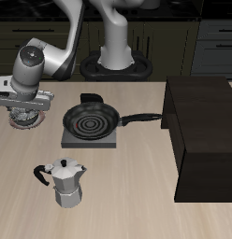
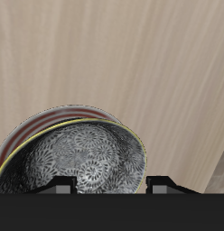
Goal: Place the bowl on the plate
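Bowl (image 2: 79, 162) directly beneath end effector (image 2: 107, 188)

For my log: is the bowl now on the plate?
Yes. In the wrist view the bowl sits on the plate, whose red rim shows around it.

This is a simulated kitchen: on the wooden desk (image 1: 127, 187) a black frying pan (image 1: 90, 119) sits on a small stove plate (image 1: 91, 140), a moka pot (image 1: 65, 182) stands nearer the desk's front edge than the pan, and dark cabinets (image 1: 183, 37) run behind it.
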